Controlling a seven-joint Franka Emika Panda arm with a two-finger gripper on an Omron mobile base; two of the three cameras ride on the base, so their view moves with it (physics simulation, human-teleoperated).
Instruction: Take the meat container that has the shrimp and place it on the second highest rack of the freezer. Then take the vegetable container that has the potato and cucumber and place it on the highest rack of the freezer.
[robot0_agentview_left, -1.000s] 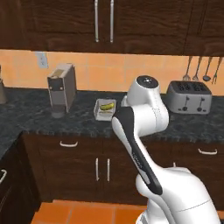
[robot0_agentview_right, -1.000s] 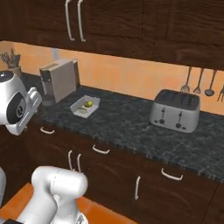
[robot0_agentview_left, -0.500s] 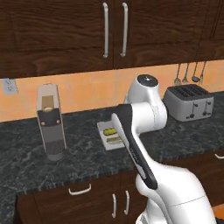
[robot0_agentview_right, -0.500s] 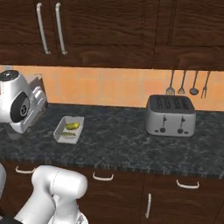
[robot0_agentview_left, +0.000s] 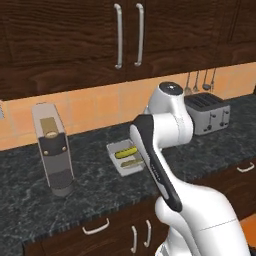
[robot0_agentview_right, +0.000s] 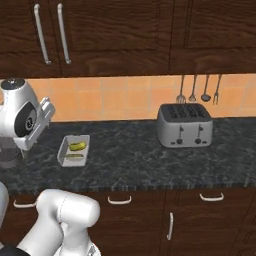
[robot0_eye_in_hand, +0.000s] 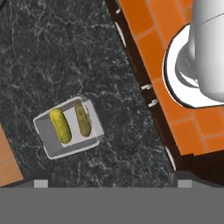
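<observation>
Hand view looked straight down from high over the dark speckled surface (robot0_eye_in_hand: 65, 52), with the gripper (robot0_eye_in_hand: 109, 183) spread wide and holding nothing, its two small tips barely showing at the bottom edge. Below it and off toward one side sat the vegetable container (robot0_eye_in_hand: 69, 127), a shallow pale tray carrying the yellow-green cucumber (robot0_eye_in_hand: 60, 126) and, beside it, a browner piece that was probably the potato (robot0_eye_in_hand: 82, 118), though its elongated shape made that hard to confirm. Judged from this, the second half of the task had not yet reached a grasp: the tray rested untouched on the surface, well apart from the gripper, and neither the freezer nor the shrimp container was anywhere in sight, so the first half could not be checked. A tall coffee machine (robot0_agentview_left: 54, 150) stood near the tray's one side, a toaster (robot0_agentview_right: 184, 125) well apart on the other, utensils (robot0_agentview_right: 199, 89) hanging behind it; nothing blocked a descent from above.
</observation>
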